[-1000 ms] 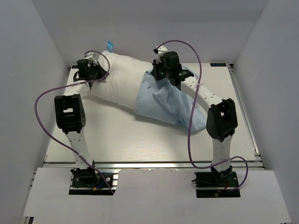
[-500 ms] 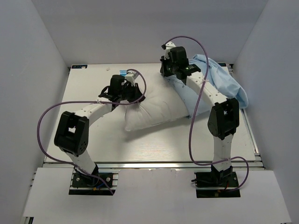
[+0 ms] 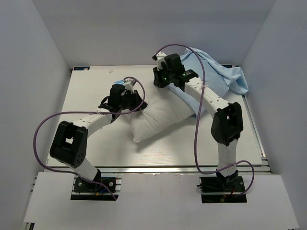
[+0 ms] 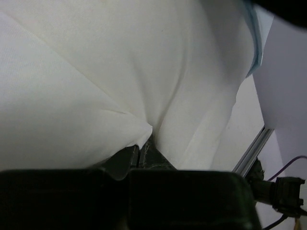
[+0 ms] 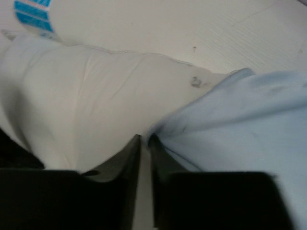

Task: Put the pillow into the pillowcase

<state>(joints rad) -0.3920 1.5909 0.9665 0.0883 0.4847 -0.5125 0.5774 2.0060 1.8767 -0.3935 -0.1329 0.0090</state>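
The left pincer (image 3: 125, 98) is clenched on a fold of the pillow (image 3: 163, 117) at its far left corner. The pillow lies slantwise in the middle of the desk (image 3: 96, 86). The right pincer (image 5: 145, 139) sits at its far right end, jaws a slit apart. The edge of the bunched pillowcase (image 3: 225, 79) is at their tips; whether it is caught cannot be told.

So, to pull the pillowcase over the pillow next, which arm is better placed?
Probably right: the right pincer sits barely parted at the pillowcase edge, where it meets the pillow. The left pincer is shut on the pillow's other end, away from the blue fabric.
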